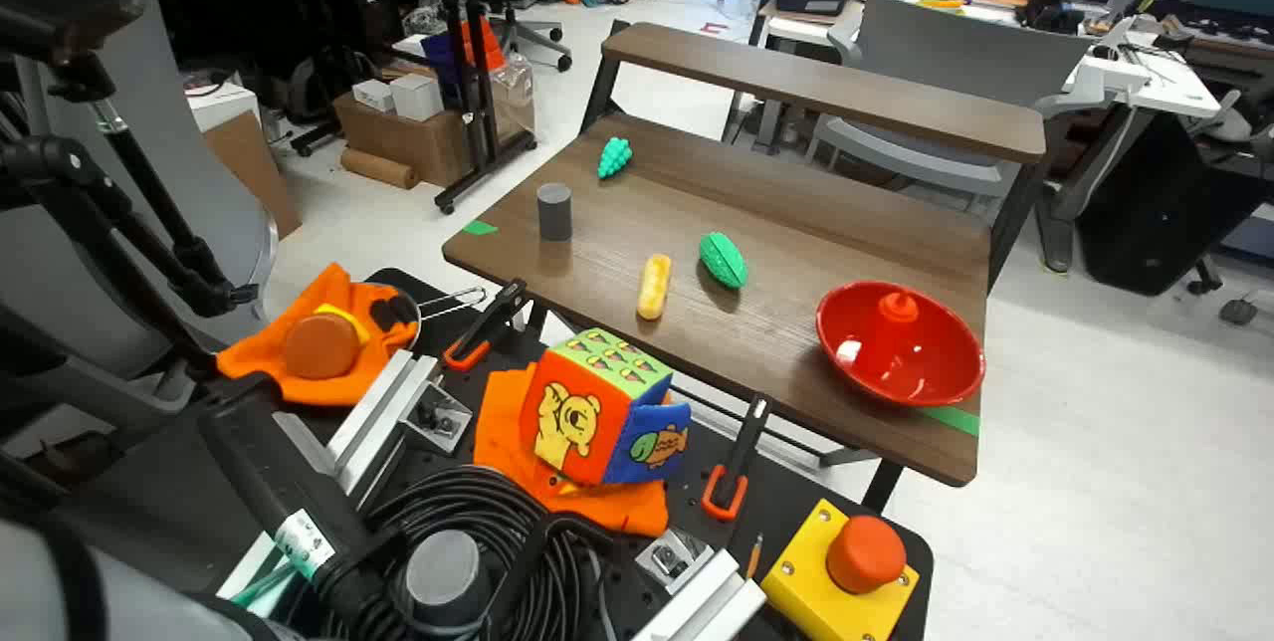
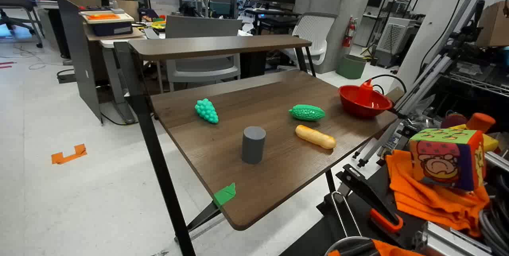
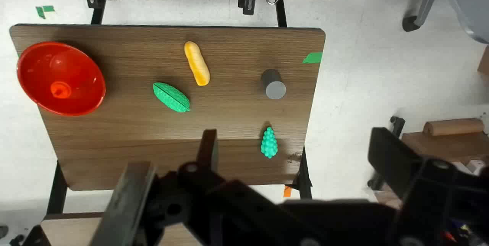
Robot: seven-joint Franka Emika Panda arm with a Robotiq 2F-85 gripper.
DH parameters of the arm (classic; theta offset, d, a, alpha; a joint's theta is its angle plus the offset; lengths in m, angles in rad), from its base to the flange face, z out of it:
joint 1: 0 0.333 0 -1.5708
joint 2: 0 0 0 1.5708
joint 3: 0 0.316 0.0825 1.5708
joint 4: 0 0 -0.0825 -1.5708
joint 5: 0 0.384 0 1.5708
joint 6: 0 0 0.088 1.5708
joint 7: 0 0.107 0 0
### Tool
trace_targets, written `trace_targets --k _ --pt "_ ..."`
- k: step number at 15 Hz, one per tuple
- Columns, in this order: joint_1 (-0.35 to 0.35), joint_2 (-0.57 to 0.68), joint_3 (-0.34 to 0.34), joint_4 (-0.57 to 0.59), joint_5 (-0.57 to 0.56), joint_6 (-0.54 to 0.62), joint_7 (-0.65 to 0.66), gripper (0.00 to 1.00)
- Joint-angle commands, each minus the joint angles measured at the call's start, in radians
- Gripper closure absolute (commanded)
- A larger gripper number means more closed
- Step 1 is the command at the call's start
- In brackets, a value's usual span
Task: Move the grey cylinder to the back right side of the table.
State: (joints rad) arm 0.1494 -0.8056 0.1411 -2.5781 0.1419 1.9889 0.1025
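Grey cylinder (image 1: 554,213) stands upright on the brown table (image 1: 846,233), near a green tape patch (image 1: 480,227), at the end away from the red bowl (image 1: 896,360). Nothing touches it. Teal grape bunch (image 2: 206,111) lies near it, closer to the raised shelf (image 1: 816,89) along the far edge. Yellow bread stick (image 1: 654,288) and green ridged vegetable (image 1: 724,260) lie between cylinder and bowl; a red bottle (image 1: 898,308) is in the bowl. My pincer (image 3: 296,152) shows only in the wrist view: jaws well apart, nothing gripped, looks well above the table. Step in hand, my call: approach, no grasp yet, so the task is at its start. Next I need to get over the cylinder, set the jaws either side, go straight down, squeeze. Taking shelf side as back and bowl end as right, I then lift over the vegetable and set it upright behind the bowl. Likely trouble: bumping the shelf while placing, brushing the grapes, tipping the cylinder on release.
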Motion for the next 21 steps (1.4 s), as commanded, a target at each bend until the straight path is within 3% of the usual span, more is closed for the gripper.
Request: trace_targets --k 1,9,12,18,21 --pt "-0.003 0.0 0.001 0.003 0.001 -0.004 -0.002 0.0" --pt "-0.003 0.0 0.001 0.003 0.001 -0.004 -0.002 0.0" --pt "-0.013 0.046 0.014 -0.009 -0.005 0.071 0.007 0.0" --pt "-0.056 0.357 0.031 0.063 -0.068 0.284 0.017 0.0" --pt "-0.071 0.542 0.045 0.144 -0.127 0.324 0.056 0.0"
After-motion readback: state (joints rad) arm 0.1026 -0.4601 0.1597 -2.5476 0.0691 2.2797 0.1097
